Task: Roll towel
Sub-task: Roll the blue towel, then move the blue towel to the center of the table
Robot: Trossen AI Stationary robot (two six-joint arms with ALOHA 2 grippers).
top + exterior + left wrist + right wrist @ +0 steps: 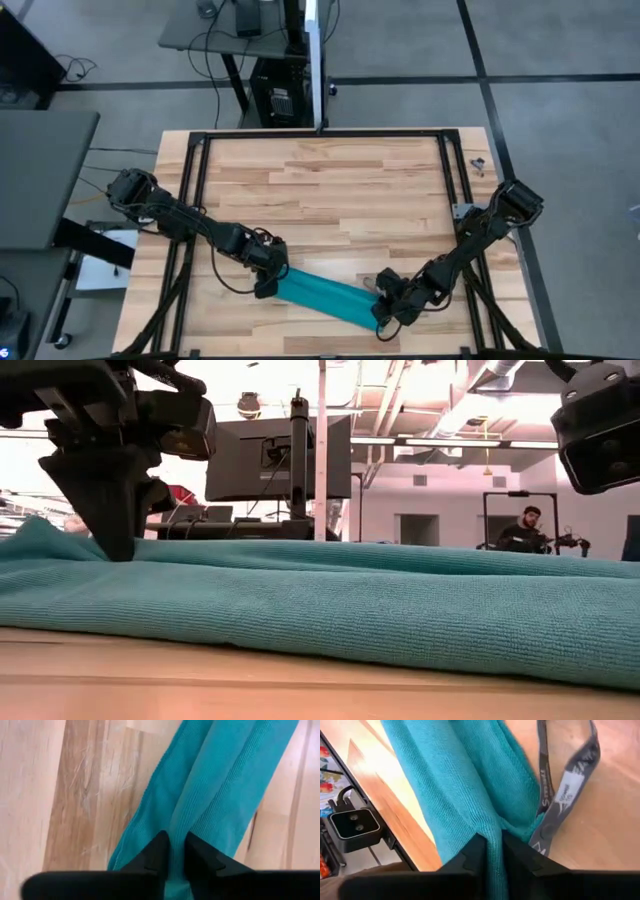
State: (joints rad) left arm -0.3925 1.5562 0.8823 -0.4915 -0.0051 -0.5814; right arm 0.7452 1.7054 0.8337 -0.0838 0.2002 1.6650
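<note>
The teal towel point(325, 293) lies on the wooden table near its front edge as a long narrow band, folded lengthwise, running from the left to the right and slanting nearer. My left gripper point(268, 284) is shut on its left end. My right gripper point(385, 312) is shut on its right end. A grey strap with a white label point(563, 790) hangs from the towel beside the right gripper. My left gripper pinches a raised fold point(175, 837) at the towel's left end between its two fingers, coming from above and pointing down. The rest of the towel lies on the table. My right gripper pinches a raised fold point(492, 837) at the towel's right end between its two fingers, from above. The towel beyond it rests on the table.
The table's front edge point(395, 827) lies close to the towel's right end. A black frame point(190, 180) borders the table. The far half of the table point(330, 180) is bare wood. A person sits in the room behind point(528, 530).
</note>
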